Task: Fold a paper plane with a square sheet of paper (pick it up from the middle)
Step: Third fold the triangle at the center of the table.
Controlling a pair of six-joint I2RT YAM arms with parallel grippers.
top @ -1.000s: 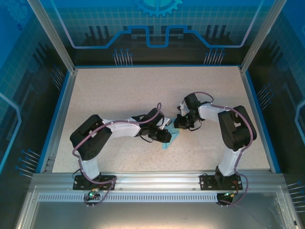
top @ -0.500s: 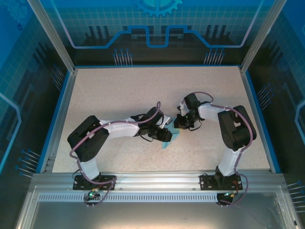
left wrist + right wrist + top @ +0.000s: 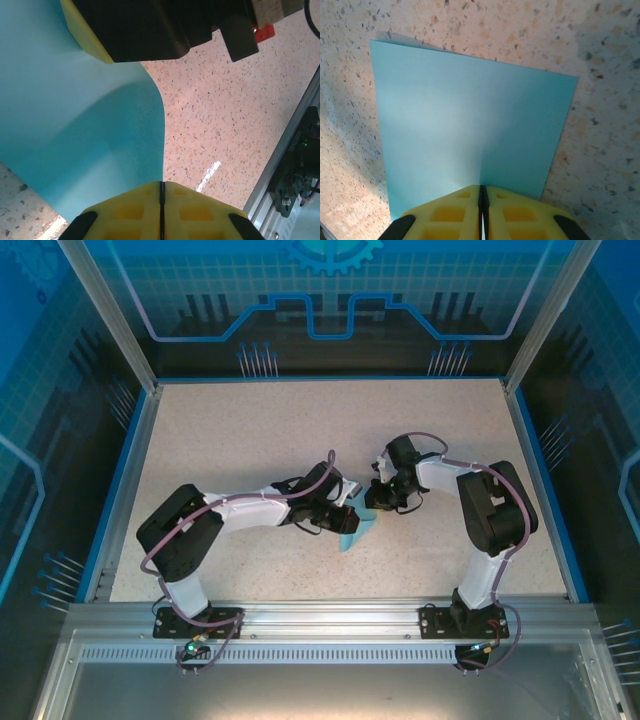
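Observation:
The square sheet of paper (image 3: 352, 537) is light blue and held up, curved, between my two grippers near the table's middle. In the left wrist view the sheet (image 3: 75, 125) bends across the left half. Its right edge runs down into my left gripper (image 3: 161, 184), whose yellow jaws are shut on it. The right gripper's yellow pad (image 3: 82, 35) and black body hang just above the sheet there. In the right wrist view the sheet (image 3: 470, 130) spreads out flat over the table, and my right gripper (image 3: 482, 187) is shut on its near edge. From above, the left gripper (image 3: 346, 519) and right gripper (image 3: 376, 504) sit close together.
The speckled beige table (image 3: 300, 430) has a blue raised border (image 3: 125, 480) on three sides. An aluminium rail (image 3: 295, 165) with cabling runs along the near edge. Both arms reach inward, elbows out toward the sides.
My left gripper has shut on the sheet's edge after standing slightly open. The left arm has edged a little to the left. The right arm has stayed still.

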